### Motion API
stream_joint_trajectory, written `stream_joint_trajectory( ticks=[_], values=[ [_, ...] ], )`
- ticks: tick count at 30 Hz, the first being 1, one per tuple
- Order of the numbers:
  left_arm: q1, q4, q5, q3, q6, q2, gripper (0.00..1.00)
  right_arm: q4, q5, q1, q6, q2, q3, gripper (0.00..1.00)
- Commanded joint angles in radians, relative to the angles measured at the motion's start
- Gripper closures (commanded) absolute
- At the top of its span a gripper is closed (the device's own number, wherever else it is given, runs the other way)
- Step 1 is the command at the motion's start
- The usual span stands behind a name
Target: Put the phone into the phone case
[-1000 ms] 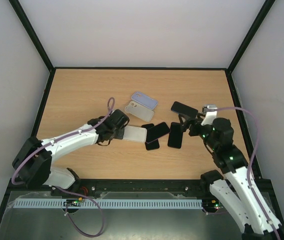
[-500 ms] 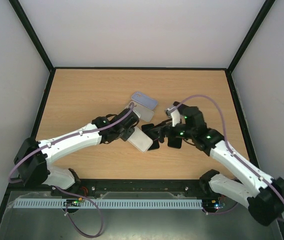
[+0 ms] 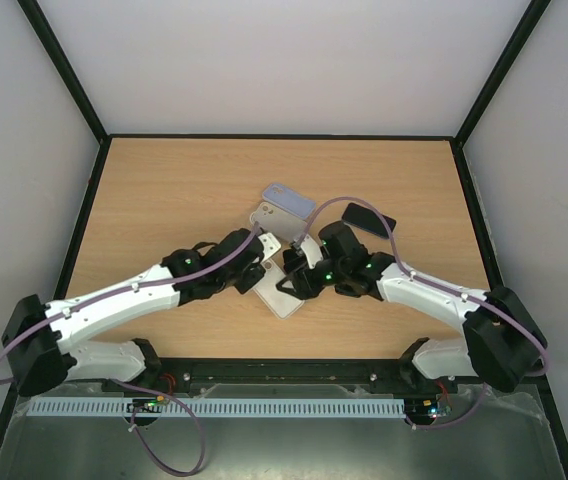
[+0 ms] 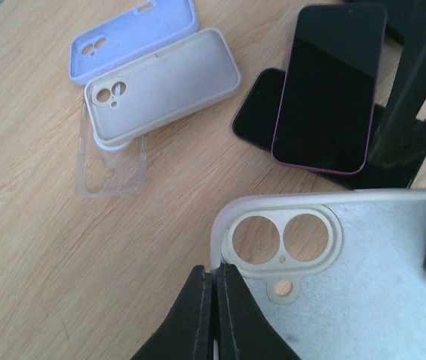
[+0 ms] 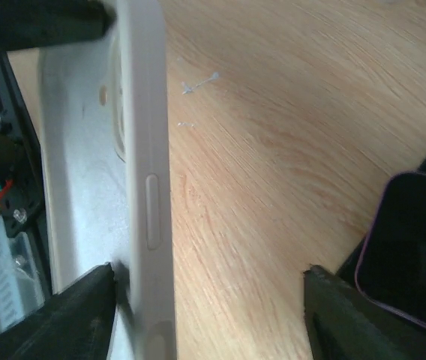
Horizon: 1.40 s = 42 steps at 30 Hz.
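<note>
My left gripper (image 4: 214, 294) is shut on the rim of a pale grey phone case (image 4: 325, 285), next to its two camera holes. In the top view the case (image 3: 284, 293) sits near the table's middle, held by the left gripper (image 3: 267, 272). My right gripper (image 5: 209, 319) is open, one finger on each side of the case's side wall (image 5: 149, 187). In the top view it (image 3: 295, 281) meets the case from the right. A dark phone with a purple edge (image 4: 329, 86) lies on another dark phone (image 4: 258, 112) just beyond the case, and it also shows in the right wrist view (image 5: 412, 247).
A lavender case (image 4: 134, 37), a beige case (image 4: 164, 86) and a clear case (image 4: 112, 169) lie together behind the held case. Another black phone (image 3: 368, 218) lies at the right of the table. The right arm's black links (image 4: 415, 90) stand close beside the phones.
The left gripper has lifted the grey case higher near the table's middle. The right arm has swung left from the black phone and now straddles the case's edge.
</note>
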Motion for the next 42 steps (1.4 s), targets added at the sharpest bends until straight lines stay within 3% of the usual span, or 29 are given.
stream_joint_trajectory(
  ticks=[1,6,8,12,15,22,28,34,42],
  values=[
    [-0.006,0.048,0.03,-0.034,0.02,-0.078,0.97,0.102,-0.048,0.021,0.012,0.02,-0.026,0.48],
    [-0.006,0.058,0.034,-0.054,0.013,-0.127,0.97,0.178,-0.084,0.026,0.063,0.004,-0.066,0.92],
    [-0.006,0.057,0.022,-0.057,0.004,-0.138,0.95,0.214,-0.086,0.031,0.098,-0.003,-0.082,0.98],
    [-0.006,0.045,-0.029,-0.053,-0.042,-0.156,0.71,0.291,-0.071,0.033,0.189,-0.023,-0.112,0.98],
    [-0.006,0.017,-0.091,-0.033,-0.109,-0.17,0.43,0.324,-0.025,0.036,0.264,-0.031,-0.125,0.98],
    [-0.003,-0.023,-0.183,-0.031,-0.399,-0.264,0.02,0.393,0.074,0.066,0.419,0.059,-0.135,0.98],
    [0.006,-0.001,-0.221,-0.135,-0.638,-0.366,0.0,0.458,0.139,0.116,0.535,0.225,-0.1,0.98],
    [0.025,0.034,-0.22,-0.269,-0.779,-0.516,0.0,0.477,0.204,0.152,0.589,0.324,-0.092,0.95],
    [0.083,0.087,-0.146,-0.386,-0.859,-0.651,0.0,0.46,0.284,0.151,0.641,0.317,-0.089,0.69]
  ],
)
